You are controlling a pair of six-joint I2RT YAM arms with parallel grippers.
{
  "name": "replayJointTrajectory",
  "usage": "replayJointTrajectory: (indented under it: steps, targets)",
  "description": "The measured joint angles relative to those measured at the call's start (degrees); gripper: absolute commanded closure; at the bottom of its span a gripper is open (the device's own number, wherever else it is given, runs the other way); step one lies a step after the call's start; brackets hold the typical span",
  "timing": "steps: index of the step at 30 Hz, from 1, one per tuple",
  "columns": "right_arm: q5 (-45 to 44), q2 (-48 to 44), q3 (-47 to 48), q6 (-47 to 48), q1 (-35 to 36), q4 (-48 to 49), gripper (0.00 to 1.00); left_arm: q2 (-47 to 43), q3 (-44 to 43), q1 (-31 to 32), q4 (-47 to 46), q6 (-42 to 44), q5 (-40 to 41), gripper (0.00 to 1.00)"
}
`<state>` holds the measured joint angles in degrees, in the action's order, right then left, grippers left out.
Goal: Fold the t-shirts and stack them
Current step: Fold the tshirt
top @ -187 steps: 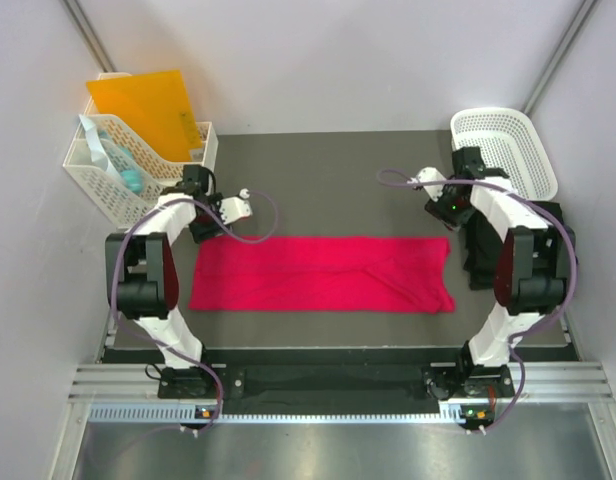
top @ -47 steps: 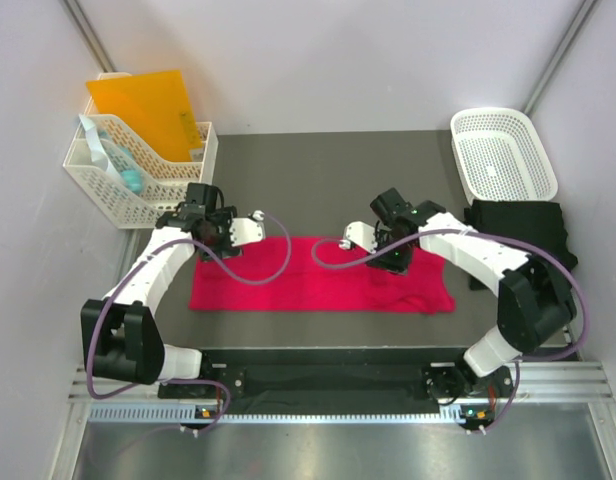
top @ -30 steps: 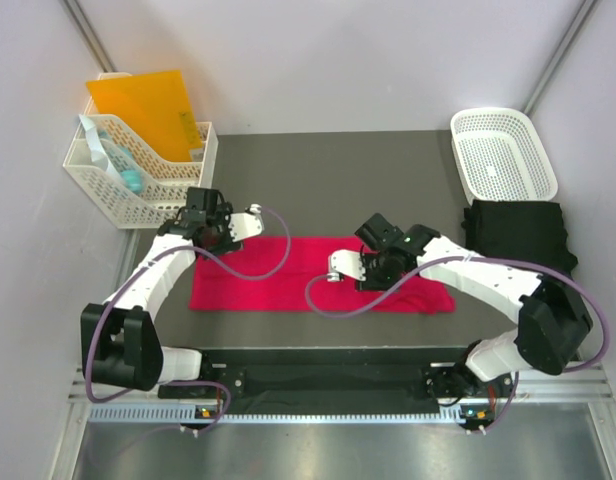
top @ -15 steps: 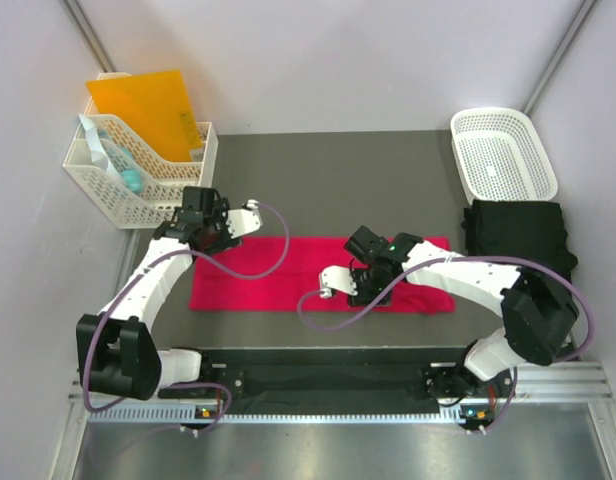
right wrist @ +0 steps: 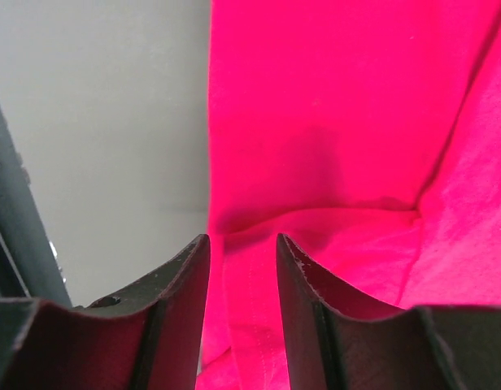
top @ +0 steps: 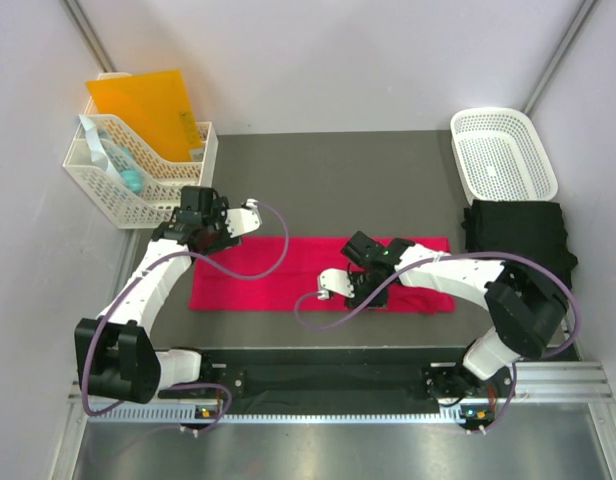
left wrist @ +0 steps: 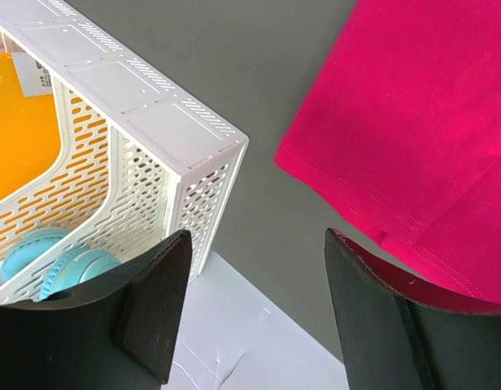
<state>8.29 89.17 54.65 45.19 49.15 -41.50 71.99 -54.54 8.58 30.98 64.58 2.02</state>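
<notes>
The pinkish-red t-shirt (top: 288, 275) lies flat as a long folded strip across the middle of the table. The black t-shirt (top: 518, 238) lies folded at the right edge. My left gripper (top: 198, 236) hovers over the red shirt's far left corner (left wrist: 413, 138), jaws wide open and empty (left wrist: 259, 276). My right gripper (top: 366, 290) is low over the middle of the red shirt's near edge. Its jaws (right wrist: 242, 244) stand a narrow gap apart, with a fold of red cloth (right wrist: 315, 162) lying between the fingertips.
A white slotted organiser (top: 138, 175) with an orange folder and a teal object stands at the back left, close to my left gripper (left wrist: 153, 138). A white lattice basket (top: 503, 150) stands at the back right. The table's near edge runs just below the red shirt.
My right gripper has moved from the shirt's right end leftward and toward the near edge, lowering onto the cloth. My left gripper has stayed near the far left corner.
</notes>
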Motion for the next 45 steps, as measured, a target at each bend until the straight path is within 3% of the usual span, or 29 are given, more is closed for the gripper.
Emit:
replayJointTrajectory:
  steps: [6,13,41,45]
  targets:
    - [-0.5,1.22,0.0,-0.26,0.0,1.75,0.74,0.0,0.0,0.0,-0.2,0.0,-0.04,0.29]
    - [-0.68,1.68,0.0,-0.52,0.0,2.27,1.0,0.0,0.0,0.0,-0.22,0.07,0.0,0.29]
    - [9.75,1.77,9.75,1.66,0.28,-6.58,1.0,0.57,0.0,0.0,-0.94,0.7,-1.81,0.29]
    - [10.49,2.27,11.78,1.57,0.44,-6.56,0.83,0.68,0.0,0.09,-1.03,0.7,-2.45,0.29]
